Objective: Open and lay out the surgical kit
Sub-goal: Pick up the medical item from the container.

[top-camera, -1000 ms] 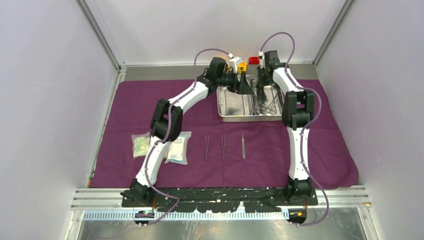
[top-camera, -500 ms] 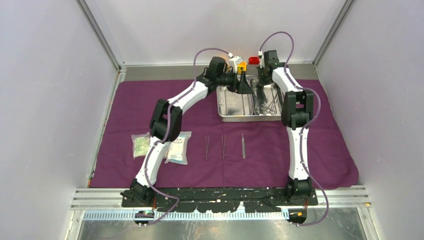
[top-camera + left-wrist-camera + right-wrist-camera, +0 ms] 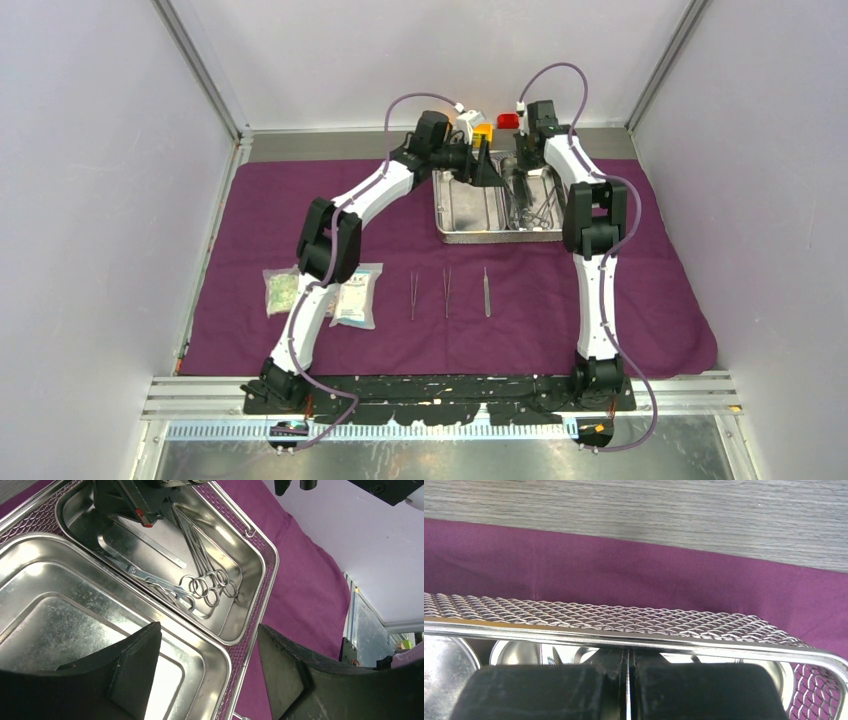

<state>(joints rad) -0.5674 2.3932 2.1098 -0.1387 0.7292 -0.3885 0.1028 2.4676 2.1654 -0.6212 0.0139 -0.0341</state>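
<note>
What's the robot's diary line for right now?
left hand: open, above empty left half of tray | right hand: shut, in right half by clamps | laid out: three thin tools, packets on cloth

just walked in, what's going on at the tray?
Both arms are reaching to the tray at the far side of the cloth. The right gripper is shut, low in the right compartment among the ring-handled instruments; whether it has caught one is unclear. The left gripper hangs open over the empty left compartment. Two packets and three thin tools lie in a row on the near cloth.
</note>
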